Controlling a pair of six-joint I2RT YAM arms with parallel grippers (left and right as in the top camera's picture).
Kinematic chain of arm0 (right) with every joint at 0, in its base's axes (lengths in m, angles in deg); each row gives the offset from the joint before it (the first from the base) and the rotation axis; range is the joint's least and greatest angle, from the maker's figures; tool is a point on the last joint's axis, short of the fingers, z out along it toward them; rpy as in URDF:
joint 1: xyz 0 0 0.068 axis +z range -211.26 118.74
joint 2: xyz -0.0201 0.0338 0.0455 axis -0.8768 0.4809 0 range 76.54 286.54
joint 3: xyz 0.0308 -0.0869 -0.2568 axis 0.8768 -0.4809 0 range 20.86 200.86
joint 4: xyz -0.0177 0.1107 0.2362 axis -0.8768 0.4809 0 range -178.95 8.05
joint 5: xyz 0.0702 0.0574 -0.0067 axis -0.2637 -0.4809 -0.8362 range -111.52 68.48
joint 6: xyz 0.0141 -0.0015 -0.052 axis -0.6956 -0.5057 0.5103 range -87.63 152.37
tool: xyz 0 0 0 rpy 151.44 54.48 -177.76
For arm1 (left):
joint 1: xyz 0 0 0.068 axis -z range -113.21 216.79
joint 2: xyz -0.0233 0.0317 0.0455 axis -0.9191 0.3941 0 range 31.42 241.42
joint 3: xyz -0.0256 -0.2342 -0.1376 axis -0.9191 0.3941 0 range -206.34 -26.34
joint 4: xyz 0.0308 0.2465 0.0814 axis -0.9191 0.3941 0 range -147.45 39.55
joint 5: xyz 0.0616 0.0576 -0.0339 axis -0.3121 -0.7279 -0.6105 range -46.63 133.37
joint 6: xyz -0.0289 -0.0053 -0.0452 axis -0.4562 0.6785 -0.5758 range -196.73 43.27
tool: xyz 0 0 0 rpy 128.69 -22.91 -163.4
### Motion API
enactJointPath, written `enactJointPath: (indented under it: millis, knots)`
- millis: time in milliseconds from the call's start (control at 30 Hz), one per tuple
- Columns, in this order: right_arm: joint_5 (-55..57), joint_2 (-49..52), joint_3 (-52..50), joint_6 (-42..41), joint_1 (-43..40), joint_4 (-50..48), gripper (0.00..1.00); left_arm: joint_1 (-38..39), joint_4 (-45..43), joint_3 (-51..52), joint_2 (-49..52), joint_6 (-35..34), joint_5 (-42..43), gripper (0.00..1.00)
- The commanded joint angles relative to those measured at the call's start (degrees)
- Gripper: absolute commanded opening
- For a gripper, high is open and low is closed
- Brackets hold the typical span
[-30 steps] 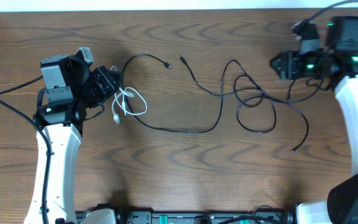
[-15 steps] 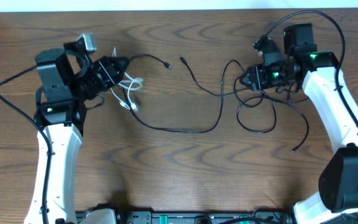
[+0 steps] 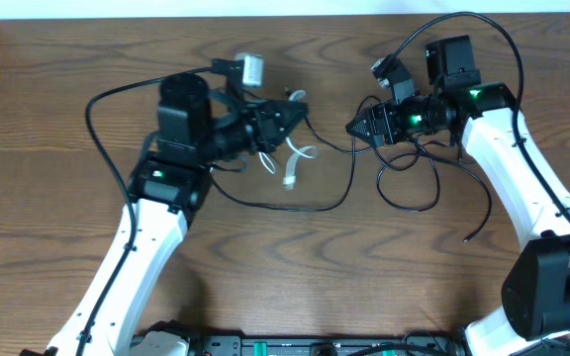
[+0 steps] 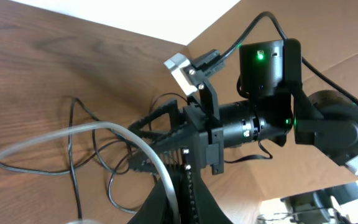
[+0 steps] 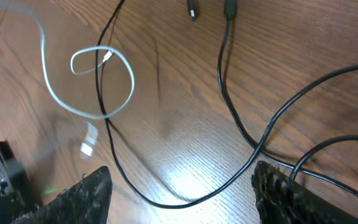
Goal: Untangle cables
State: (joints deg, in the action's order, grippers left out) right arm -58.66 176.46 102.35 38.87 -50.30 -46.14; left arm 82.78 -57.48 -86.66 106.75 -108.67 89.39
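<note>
My left gripper (image 3: 298, 110) is shut on the thin white cable (image 3: 300, 155), near the table's middle. In the left wrist view the white cable (image 4: 120, 132) runs in between my left gripper's (image 4: 178, 177) closed fingers. Its white plug (image 3: 290, 182) hangs below. The long black cable (image 3: 310, 209) sprawls across the middle, with loops (image 3: 411, 206) at the right. My right gripper (image 3: 357, 126) faces the left one and stands open. In the right wrist view a black cable strand (image 5: 185, 200) lies between its spread fingers (image 5: 91, 194). The same black strand crosses the white cable loop (image 5: 118, 93).
Two small black plugs (image 5: 192, 11) lie close together at the top of the right wrist view. Each arm carries a thicker black cable of its own (image 3: 102, 99). The table's back edge (image 3: 265, 14) meets a white strip.
My left arm has swung right to the table's middle, carrying the white cable along. My right arm has moved left over the black loops, and its jaws have spread wider.
</note>
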Motion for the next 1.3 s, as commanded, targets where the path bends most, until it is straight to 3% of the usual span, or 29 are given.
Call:
enactJointPath:
  millis: [0,233,267,367,533,800,933,1067,1267]
  knots:
    - [1.33,-0.33,0.11,0.44,0.24,0.02,0.7,1.18,0.31,-0.2,0.02,0.46,-10.12,0.07]
    - [5.49,-0.33,0.11,0.39,0.44,-0.46,0.7,1.09,10.67,-0.17,2.14,5.68,-18.6,0.11]
    - [5.51,-0.33,0.11,0.39,0.55,-0.68,0.7,1.07,11.78,-0.17,2.69,6.23,-18.67,0.16]
    - [5.51,-0.33,0.11,0.42,1.42,-1.51,0.72,1.07,13.31,-0.17,3.78,6.95,-18.67,0.43]
    - [5.51,-0.33,0.11,0.44,4.57,-3.02,0.76,0.7,12.41,-0.33,2.91,11.65,-19.65,0.7]
    - [12.76,-0.33,0.11,-0.35,10.23,-5.81,0.8,-7.56,12.87,-0.48,-4.74,10.08,-22.34,0.81]
    - [19.69,-0.33,0.11,-0.9,12.17,-6.14,0.8,-11.5,12.55,-0.46,-6.62,5.92,-9.6,0.84]
    - [24.0,-0.33,0.11,-1.79,12.61,-6.25,0.8,-9.66,12.85,-0.39,-4.98,3.13,1.55,0.79]
    - [30.01,-0.33,0.11,-3.96,11.82,-5.49,0.79,-2.91,13.11,-0.39,0.13,6.4,3.39,0.78]
